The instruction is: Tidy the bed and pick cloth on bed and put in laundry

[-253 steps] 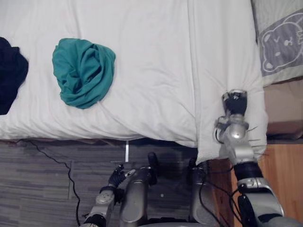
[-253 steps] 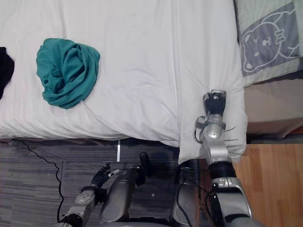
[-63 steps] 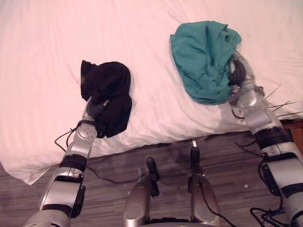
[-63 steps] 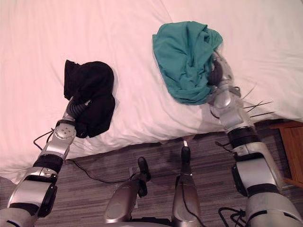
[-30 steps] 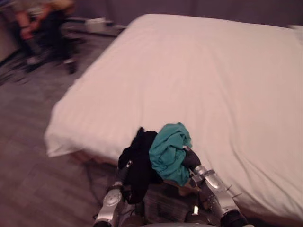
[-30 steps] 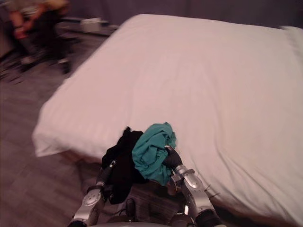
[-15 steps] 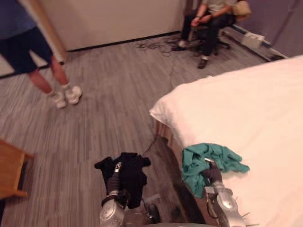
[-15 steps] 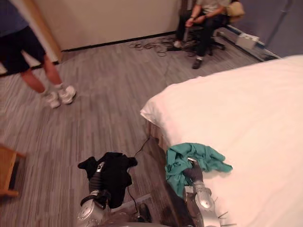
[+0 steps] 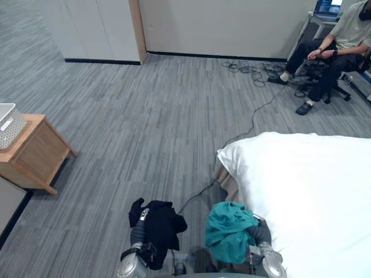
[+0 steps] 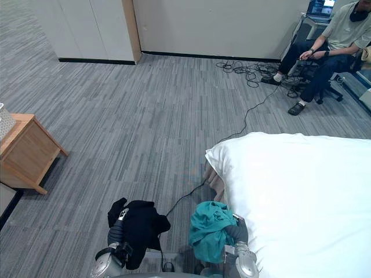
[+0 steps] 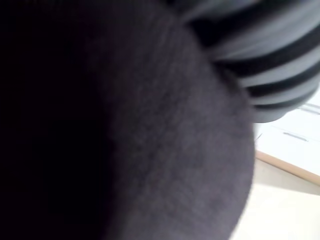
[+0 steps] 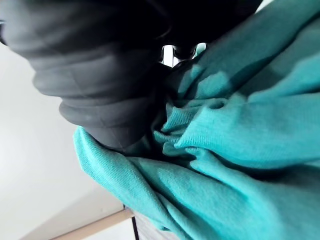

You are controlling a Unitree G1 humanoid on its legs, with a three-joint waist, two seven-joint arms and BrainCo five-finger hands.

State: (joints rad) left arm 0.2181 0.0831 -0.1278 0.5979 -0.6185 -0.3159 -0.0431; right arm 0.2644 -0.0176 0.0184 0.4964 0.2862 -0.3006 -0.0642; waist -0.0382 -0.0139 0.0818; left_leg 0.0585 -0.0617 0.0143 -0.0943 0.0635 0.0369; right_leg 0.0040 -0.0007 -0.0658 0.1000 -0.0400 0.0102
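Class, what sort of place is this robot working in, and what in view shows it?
Probably a mock bedroom inside an office or lab: a bed with white bedding and a small wooden side table, yet grey office carpet and a seated person.

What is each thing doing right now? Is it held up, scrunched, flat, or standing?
black cloth, scrunched, hanging from the left hand above the floor
teal cloth, scrunched, carried by the right hand at the bed's corner
bed, white cover flat and smooth
wooden side table, upright, with a basket on top
person, sitting on a chair
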